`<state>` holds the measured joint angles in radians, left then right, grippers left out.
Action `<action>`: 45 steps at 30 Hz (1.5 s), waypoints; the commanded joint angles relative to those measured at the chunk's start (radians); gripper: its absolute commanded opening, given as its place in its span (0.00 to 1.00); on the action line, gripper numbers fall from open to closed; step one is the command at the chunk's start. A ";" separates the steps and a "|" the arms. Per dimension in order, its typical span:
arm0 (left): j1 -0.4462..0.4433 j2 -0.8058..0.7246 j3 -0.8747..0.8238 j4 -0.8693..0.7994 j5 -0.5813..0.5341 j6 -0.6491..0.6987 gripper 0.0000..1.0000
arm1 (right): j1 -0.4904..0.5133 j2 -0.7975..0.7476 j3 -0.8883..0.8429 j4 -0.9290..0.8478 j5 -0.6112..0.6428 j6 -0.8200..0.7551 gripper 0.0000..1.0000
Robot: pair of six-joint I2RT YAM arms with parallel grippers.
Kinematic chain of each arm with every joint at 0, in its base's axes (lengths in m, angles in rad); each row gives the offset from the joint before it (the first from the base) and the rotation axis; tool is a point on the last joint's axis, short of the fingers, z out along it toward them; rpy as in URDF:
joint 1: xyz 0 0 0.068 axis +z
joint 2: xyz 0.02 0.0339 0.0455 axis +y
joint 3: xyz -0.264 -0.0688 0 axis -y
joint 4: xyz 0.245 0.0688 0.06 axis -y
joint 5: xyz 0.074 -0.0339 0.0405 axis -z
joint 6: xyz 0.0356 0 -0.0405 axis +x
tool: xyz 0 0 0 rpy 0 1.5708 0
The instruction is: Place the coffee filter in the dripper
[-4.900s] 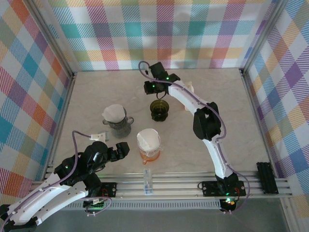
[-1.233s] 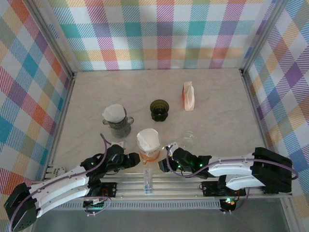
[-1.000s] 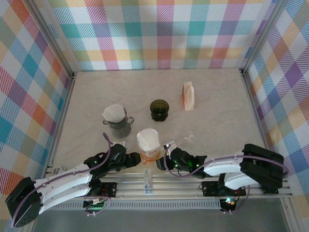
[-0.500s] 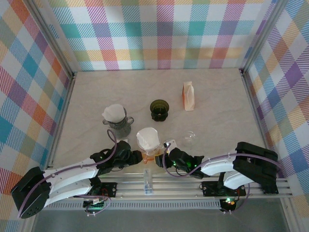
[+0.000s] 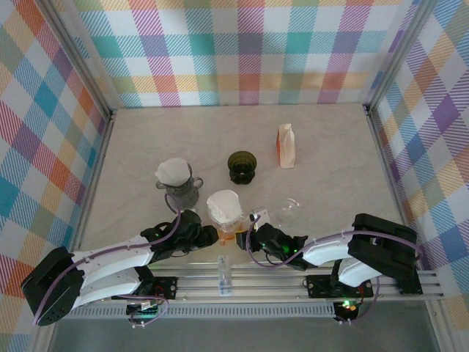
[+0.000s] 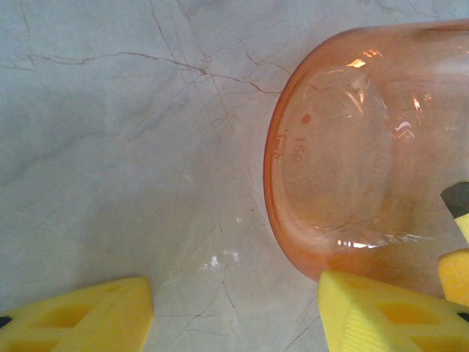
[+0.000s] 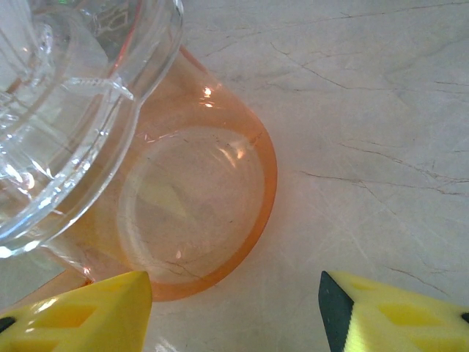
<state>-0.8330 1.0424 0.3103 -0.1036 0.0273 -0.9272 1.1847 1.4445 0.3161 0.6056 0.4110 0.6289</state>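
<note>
A white coffee filter (image 5: 224, 205) sits in a clear dripper (image 7: 66, 110) on top of an orange glass server (image 5: 229, 231) near the table's front edge. My left gripper (image 5: 208, 236) stands open just left of the server, its right finger (image 6: 381, 315) against the server's base (image 6: 359, 161). My right gripper (image 5: 245, 238) is open on the server's other side, its left finger (image 7: 80, 312) touching the orange base (image 7: 198, 213). A dark green dripper (image 5: 242, 166) stands without a filter farther back. My left gripper (image 6: 234, 315) and right gripper (image 7: 234, 315) hold nothing.
A grey dripper (image 5: 178, 189) with a white filter stands left of centre. An orange-and-white filter pack (image 5: 286, 145) lies at the back right. A small clear glass piece (image 5: 288, 209) lies right of the server. The aluminium rail (image 5: 242, 279) runs along the front edge.
Both grippers have closed in on the orange server from either side. The server with its dripper and filter has shifted slightly away from the front edge.
</note>
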 commanded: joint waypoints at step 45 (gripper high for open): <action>0.031 -0.648 0.335 -0.572 -0.132 0.131 0.95 | 0.070 0.130 0.083 0.109 0.081 -0.074 0.67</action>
<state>-0.8024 0.4133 0.6060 -0.6167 -0.0746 -0.8528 1.2686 1.5501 0.3649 0.6487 0.4644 0.5823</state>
